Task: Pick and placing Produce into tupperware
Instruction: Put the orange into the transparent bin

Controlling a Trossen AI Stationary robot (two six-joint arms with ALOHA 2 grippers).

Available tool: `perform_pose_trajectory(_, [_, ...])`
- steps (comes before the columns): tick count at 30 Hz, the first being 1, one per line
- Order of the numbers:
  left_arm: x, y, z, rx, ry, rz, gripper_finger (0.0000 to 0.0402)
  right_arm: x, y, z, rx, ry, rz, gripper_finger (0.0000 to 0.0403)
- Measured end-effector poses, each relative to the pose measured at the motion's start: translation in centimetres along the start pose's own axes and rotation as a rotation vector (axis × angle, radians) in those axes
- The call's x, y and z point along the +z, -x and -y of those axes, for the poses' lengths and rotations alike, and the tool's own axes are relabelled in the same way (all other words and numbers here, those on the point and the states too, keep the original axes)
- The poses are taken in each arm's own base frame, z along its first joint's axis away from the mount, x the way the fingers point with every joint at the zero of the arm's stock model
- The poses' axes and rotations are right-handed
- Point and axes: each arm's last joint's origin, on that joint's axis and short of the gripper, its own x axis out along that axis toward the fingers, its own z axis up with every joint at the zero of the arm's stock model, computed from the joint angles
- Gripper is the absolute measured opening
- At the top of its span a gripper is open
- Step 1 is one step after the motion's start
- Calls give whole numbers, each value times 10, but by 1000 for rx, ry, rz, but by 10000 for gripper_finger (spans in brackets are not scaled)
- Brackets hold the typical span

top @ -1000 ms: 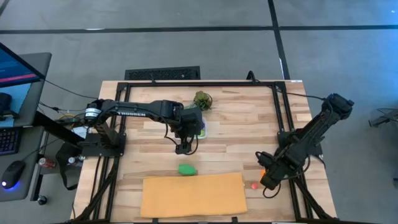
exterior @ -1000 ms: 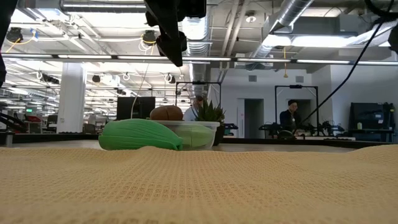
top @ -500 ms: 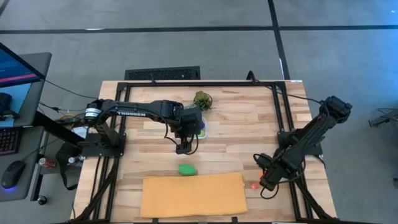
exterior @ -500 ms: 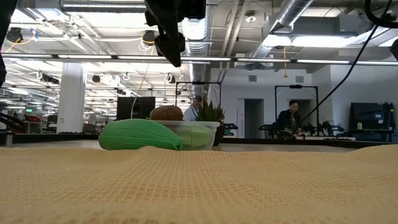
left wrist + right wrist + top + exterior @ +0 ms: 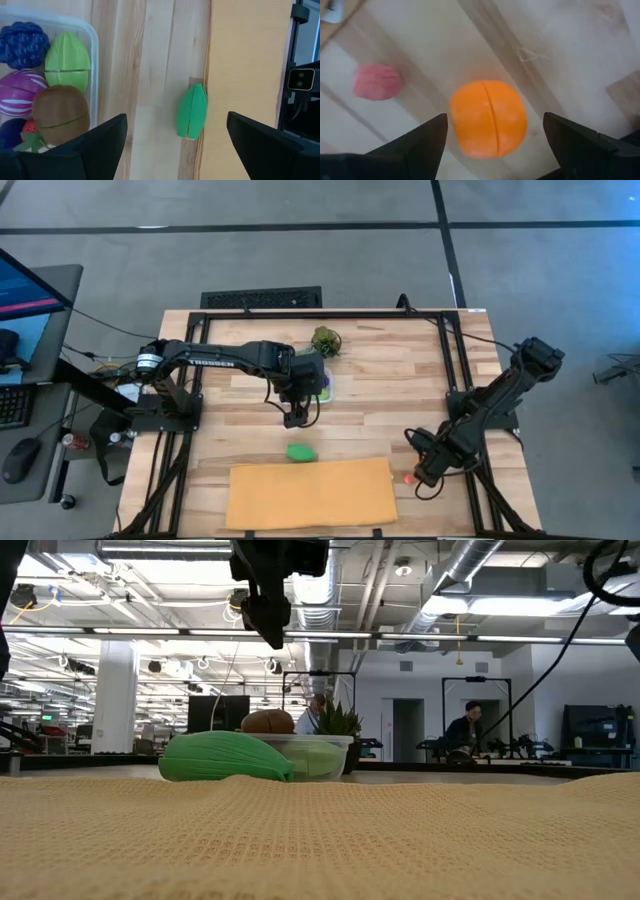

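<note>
Two arms show in my high view. My left gripper (image 5: 293,418) hangs just below the clear tub (image 5: 322,387) at centre frame, fingers spread and empty. A green piece (image 5: 300,451) lies lower, at the top edge of the tan mat (image 5: 310,493). A leafy bunch (image 5: 326,340) sits above the tub. At lower right, my right gripper (image 5: 422,472) is over the table (image 5: 400,370) beside a small red piece (image 5: 409,477).

Low view: the green piece (image 5: 225,756) rests left of the tub (image 5: 318,755), a brown piece (image 5: 267,722) heaped above its rim.

Left wrist: open fingers (image 5: 95,142) frame the green piece (image 5: 192,111); the tub (image 5: 93,55) at upper left holds several pieces.

Right wrist: wide-open fingers (image 5: 417,142) flank an orange piece (image 5: 488,118), holding nothing; a pink piece (image 5: 376,81) lies at left.
</note>
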Motion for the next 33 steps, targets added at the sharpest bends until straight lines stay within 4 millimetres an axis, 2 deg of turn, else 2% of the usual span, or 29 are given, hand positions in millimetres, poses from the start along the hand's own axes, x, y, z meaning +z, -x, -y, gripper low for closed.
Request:
perform_pose_trajectory(12, [-1,-1,3,-5,38,-6,332,2,-16,-9,-22,45,-55,322])
perform_pose_trajectory(20, [-2,-3,10,-8,26,-11,332,2,-17,-10,-11,39,-55,321])
perform_pose_trajectory(33, [-3,-4,13,-4,16,-14,332,3,-17,-10,-11,34,-54,279])
